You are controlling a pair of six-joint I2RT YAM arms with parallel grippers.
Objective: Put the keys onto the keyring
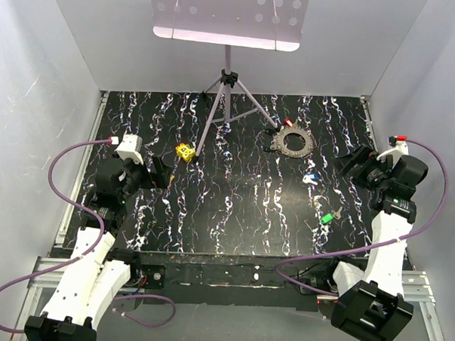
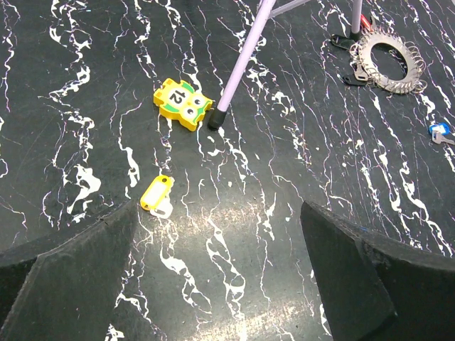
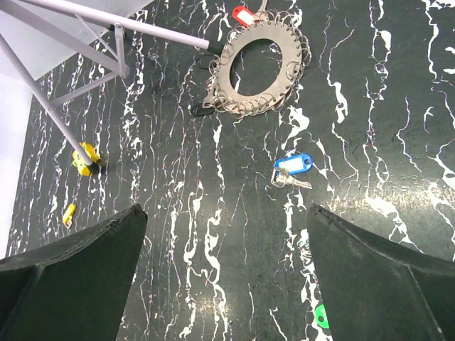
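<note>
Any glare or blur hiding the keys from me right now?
Top external: evenly lit, but the blue key and green key are tiny against the white-veined table. Left wrist: sharp, with a soft sheen low on the table. Right wrist: sharp, blue key clear, faint sheen below it.

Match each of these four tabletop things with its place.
Things:
1 red-headed metal key
2 blue-headed metal key
3 green-headed metal key
4 yellow plastic block numbered 12

Places:
A beside a purple tripod foot
B nearest the near edge of the black table
C at the far rim of the grey key-fringed wire ring
D between that ring and the green key

Pairs: 1-C, 2-D, 3-B, 4-A
</note>
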